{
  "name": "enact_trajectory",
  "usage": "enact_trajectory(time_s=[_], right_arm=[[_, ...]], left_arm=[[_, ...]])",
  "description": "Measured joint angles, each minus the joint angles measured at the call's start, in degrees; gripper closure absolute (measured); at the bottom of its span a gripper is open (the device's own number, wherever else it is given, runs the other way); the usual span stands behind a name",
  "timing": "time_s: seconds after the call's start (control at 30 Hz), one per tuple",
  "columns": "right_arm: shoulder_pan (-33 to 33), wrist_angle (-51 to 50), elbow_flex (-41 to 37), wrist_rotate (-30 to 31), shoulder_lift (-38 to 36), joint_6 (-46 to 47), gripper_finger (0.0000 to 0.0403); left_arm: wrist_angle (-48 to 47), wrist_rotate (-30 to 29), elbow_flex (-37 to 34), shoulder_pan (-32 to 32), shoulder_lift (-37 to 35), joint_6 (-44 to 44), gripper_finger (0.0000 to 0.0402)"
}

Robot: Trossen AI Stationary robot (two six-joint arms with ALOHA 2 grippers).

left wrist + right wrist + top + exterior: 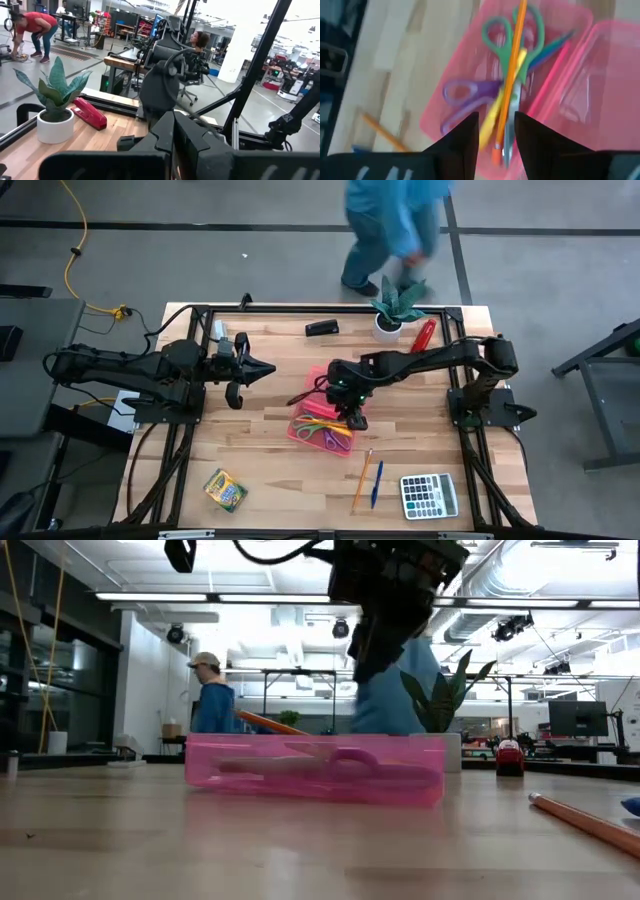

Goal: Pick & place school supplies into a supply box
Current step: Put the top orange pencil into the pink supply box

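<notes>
Scissors lay inside the pink supply box (320,428) near the middle of the wooden surface (260,470): a green-handled pair (507,37) and a purple-handled pair (465,97), with a yellow marker-like stick (492,112) between them and an orange pencil (511,75) lying across the lot, one end poking up over the box wall. The box lid (600,85) lay open flat beside the tray.

The right gripper (352,412) hung just above the box, its fingers (462,140) spread apart with nothing between them, the pencil showing through the gap in the right wrist view. The left gripper (262,367) waited over the surface on the left side, well away from the box; its fingers were closed.

Still out on the surface, near the front edge, lay a second orange pencil (361,479) and a blue pen (376,484) side by side, just beside a grey calculator (429,496). A crayon box (225,489) sat toward the front left. At the far edge stood a potted plant (391,310) with a red stapler (423,334) beside it and a small black object (321,328). A person in blue (395,225) was walking past beyond the surface.
</notes>
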Motion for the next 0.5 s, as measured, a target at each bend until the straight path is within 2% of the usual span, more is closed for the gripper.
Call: enact_trajectory(time_s=[0.07, 0.2, 0.23, 0.37, 0.5], right_arm=[[0.6, 6.9, -3.4, -1.1, -1.1, 3.6, 0.0306], [2.3, 20.1, -8.7, -4.7, -1.0, 7.2, 0.0384], [2.8, 23.2, -9.3, -5.2, -0.3, 7.4, 0.0392], [4.0, 30.7, -9.6, -3.8, 3.4, 9.0, 0.0394], [3.8, 32.0, -8.1, -0.5, 7.1, 9.2, 0.0397]], left_arm=[[0.0, 0.0, 0.0, 0.0, 0.0, 0.3, 0.0401], [0.0, -0.1, 0.0, 0.0, 0.0, 0.3, 0.0401], [0.0, -0.2, 0.0, 0.0, 0.0, 0.3, 0.0401], [0.0, -1.4, 0.0, 0.0, 0.0, -0.5, 0.0401], [0.3, -1.6, 0.0, 0.0, 0.0, -0.8, 0.0401]])
